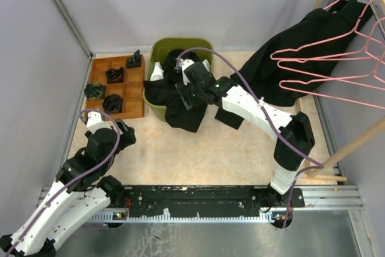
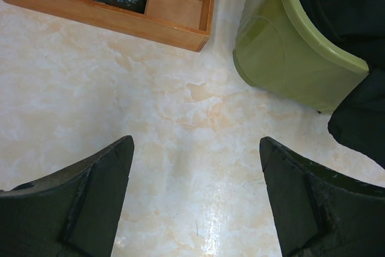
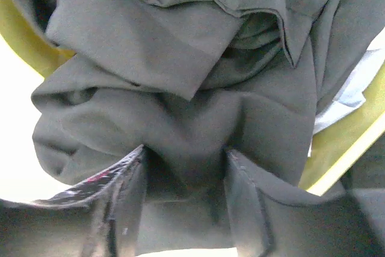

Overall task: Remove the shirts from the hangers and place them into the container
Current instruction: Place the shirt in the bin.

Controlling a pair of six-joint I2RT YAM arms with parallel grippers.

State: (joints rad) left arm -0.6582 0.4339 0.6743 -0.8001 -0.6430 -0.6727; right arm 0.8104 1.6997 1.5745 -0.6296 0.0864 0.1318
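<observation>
Right wrist view has the right gripper (image 3: 183,154) with a fold of a black shirt (image 3: 180,88) between its two fingers, but I cannot tell if they are squeezing it or only sitting beside it (the cloth bulges up between them). That shirt lies half in the container (image 1: 157,46), at the middle of the table's far edge, and half hangs over the near rim onto the table (image 1: 210,154). If the fingers let go now, I think the hanging part could pull the rest out, because cloth is floppy. A hard tug might also drag the tub. The left gripper (image 2: 195,145) is wide open over bare table, holding nothing. A second black shirt (image 1: 301,46) hangs with the pink hangers (image 1: 337,70) by the right edge. The table is pale and shiny, with grey walls around it and a wooden tray (image 1: 117,117) in the far left corner
</observation>
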